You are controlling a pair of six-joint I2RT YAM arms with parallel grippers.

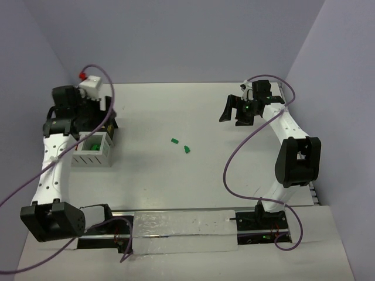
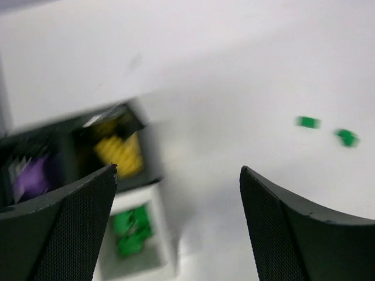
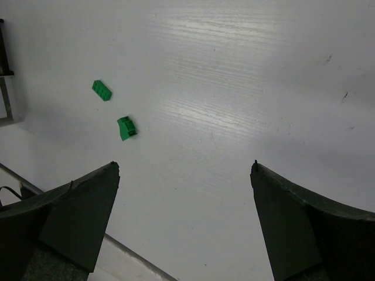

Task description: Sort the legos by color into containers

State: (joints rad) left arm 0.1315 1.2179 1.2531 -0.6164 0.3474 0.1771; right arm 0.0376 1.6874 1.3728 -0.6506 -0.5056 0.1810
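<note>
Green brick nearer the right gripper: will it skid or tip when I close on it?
The green brick looks like rigid plastic, so it probably won't deform. It is tiny beside the open right gripper and lies on a glossy table, so a one-sided touch would likely skid it. Low and blocky, it seems unlikely to roll.

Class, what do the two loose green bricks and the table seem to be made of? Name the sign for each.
Upper green brick and lower green brick: probably hard moulded plastic; uniform saturated colour, crisp edges, raised studs, slight sheen. Table: white, smooth, semi-gloss, perhaps laminate or painted board; a soft glare band shows fine streaks.
</note>
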